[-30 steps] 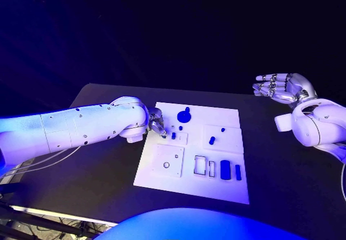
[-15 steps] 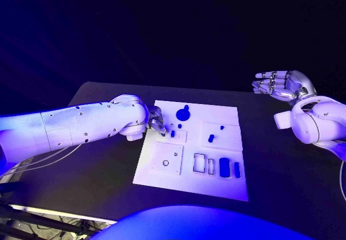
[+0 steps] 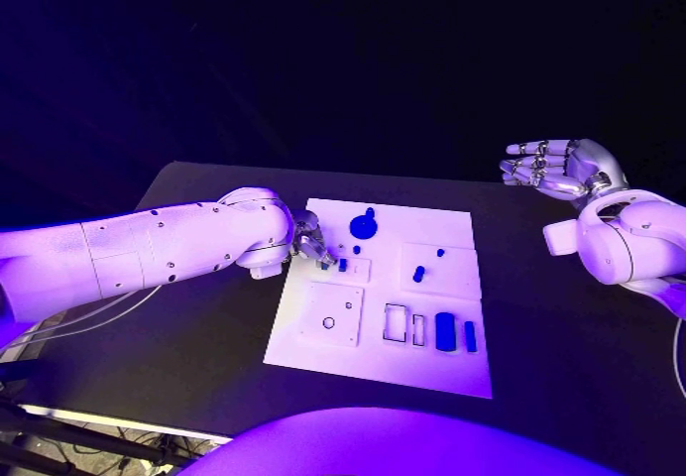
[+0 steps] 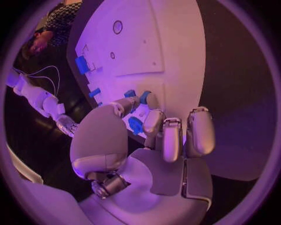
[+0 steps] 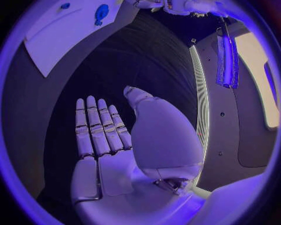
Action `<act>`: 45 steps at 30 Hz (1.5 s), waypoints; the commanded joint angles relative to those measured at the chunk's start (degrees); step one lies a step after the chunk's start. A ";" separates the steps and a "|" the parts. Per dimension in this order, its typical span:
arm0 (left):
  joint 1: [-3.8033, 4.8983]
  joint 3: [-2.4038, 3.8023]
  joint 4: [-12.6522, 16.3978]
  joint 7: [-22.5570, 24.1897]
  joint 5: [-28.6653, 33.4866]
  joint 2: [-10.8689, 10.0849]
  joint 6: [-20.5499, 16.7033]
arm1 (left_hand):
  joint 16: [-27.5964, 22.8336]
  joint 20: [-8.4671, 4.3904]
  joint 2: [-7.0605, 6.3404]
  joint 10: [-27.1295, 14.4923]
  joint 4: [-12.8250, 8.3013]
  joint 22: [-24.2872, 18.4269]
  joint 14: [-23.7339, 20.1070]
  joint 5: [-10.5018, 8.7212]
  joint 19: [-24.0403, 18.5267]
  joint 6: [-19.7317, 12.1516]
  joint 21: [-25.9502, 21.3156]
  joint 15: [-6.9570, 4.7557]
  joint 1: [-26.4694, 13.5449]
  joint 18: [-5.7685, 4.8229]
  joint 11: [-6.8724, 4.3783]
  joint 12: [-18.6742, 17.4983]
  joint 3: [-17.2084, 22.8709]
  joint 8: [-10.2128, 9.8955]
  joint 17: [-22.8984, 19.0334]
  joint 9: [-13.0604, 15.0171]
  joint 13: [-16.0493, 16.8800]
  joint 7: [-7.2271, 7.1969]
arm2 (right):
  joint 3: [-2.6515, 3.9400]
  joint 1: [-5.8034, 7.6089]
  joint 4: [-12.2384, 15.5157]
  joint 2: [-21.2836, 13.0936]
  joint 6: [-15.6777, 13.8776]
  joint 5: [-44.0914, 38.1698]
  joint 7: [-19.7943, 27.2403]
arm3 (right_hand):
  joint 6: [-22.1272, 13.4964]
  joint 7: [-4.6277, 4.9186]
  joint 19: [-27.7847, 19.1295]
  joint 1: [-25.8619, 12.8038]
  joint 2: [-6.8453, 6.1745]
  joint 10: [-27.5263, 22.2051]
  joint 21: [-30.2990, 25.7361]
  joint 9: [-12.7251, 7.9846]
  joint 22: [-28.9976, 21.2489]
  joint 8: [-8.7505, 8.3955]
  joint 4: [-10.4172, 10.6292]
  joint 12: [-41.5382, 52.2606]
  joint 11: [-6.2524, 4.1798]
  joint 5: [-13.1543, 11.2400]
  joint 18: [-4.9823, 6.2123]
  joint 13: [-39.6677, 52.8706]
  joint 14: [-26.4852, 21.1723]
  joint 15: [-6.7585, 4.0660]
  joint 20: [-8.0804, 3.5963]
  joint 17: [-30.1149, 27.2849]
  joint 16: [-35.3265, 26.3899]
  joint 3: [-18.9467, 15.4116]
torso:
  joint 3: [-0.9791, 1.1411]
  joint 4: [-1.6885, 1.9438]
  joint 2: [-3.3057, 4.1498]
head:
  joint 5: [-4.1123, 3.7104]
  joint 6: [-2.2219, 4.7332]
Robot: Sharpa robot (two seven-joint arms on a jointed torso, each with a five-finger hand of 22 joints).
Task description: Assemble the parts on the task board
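From the head view the board [image 3: 384, 297] lies in the middle of the black bench [image 3: 186, 337], with the left hand [image 3: 312, 245] at its far left edge, fingers bent down beside a small peg [image 3: 343, 265]; whether they grip anything cannot be told from there. The left wrist view is closer: the thumb and a finger [image 4: 153, 123] close on a small blue part [image 4: 144, 97] just over the board [image 4: 175, 42], the other fingers curled alongside, and a second blue piece [image 4: 135, 125] shows between the fingers and the palm. The head view alone gives the layout of the rest: a round knob [image 3: 365, 227] at the far side, a short pin [image 3: 419, 274] on the middle right plate, and a long bar [image 3: 446, 332] with a thinner strip [image 3: 471, 337] beside it at the near right. The right hand [image 3: 557, 171] is raised well right of the board, beyond the bench's far right corner, palm turned inward, holding nothing. The right wrist view shows its fingers [image 5: 96, 126] straight and side by side with the thumb apart, and the far corner of the board [image 5: 64, 37] with the knob [image 5: 102, 11] on it
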 commanded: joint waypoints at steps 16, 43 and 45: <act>-0.07 -0.03 -0.82 -0.55 1.12 0.06 1.12 | -0.32 -0.23 0.19 -0.75 4.49 0.11 5.52 0.07 0.26 0.05 -0.29 -0.14 1.91 -1.19 0.21 -0.74 -7.79 -0.79 13.47 0.01 -0.61 0.63 | 0.02 -0.02 0.06 -0.06 0.56 -0.43 0.64 | 0.04 5.13 -0.23 -0.11 0.52 -0.03 0.04 -0.08 -0.12 -0.35 -0.35 -0.20 0.06 -0.13 -0.13 -0.01 0.20 0.05 0.08 -0.10 -0.19 0.09 | -0.02 -0.02 0.02 | -0.07 0.17; 0.00 1.68 1.24 2.70 2.88 -1.27 -5.80 | -1.52 0.08 1.13 -3.93 4.82 -2.91 4.83 0.36 -1.57 -2.31 -1.99 0.19 2.84 -0.54 0.81 -3.91 -16.06 -0.67 11.05 0.57 -5.69 1.32 | 0.02 -0.11 -0.12 0.19 0.95 -0.19 -0.09 | -0.43 5.18 -0.24 -0.55 0.60 -0.38 0.07 -0.24 -0.40 -0.64 -0.26 -0.26 0.15 -0.18 -0.18 -0.04 -0.22 0.17 0.08 -0.41 -0.35 -0.10 | 0.04 0.04 0.00 | -0.23 0.68; 0.01 2.28 1.66 2.99 3.33 -1.64 -6.54 | -2.51 0.31 1.84 -5.85 4.82 -5.92 4.22 0.31 -3.48 -3.40 -3.67 0.48 3.29 0.06 1.18 -5.88 -18.29 -0.90 9.18 0.54 -8.62 1.72 | 0.02 -0.11 -0.04 0.13 0.93 -0.19 -0.12 | -0.43 5.18 -0.22 -0.59 0.61 -0.39 0.08 -0.24 -0.41 -0.65 -0.24 -0.26 0.15 -0.18 -0.18 -0.03 -0.23 0.17 0.08 -0.42 -0.35 -0.11 | 0.05 0.07 0.05 | -0.20 0.60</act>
